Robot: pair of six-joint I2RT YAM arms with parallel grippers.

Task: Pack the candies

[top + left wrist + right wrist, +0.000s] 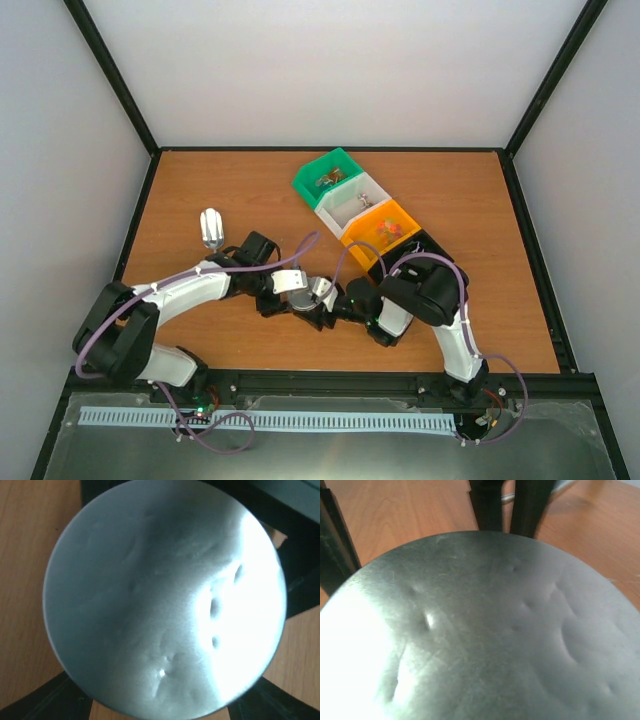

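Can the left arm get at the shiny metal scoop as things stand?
Likely yes, though not at once: the shiny metal scoop lies uncovered on the wooden table beside the left arm, but the left gripper is close up on a round dented silver disc.

Wood-brown table (200, 180), plain grain. White back wall (340, 70) along its far edge. Pale grey left wall (50, 150) and right wall (590, 200) along the side edges. Black frame posts (110, 75) rise from both far corners. Black rail (330, 380) along the near edge. Past it, grey metal sheet (330, 455) carrying a white slotted strip (300, 420). Light even, shadows soft.
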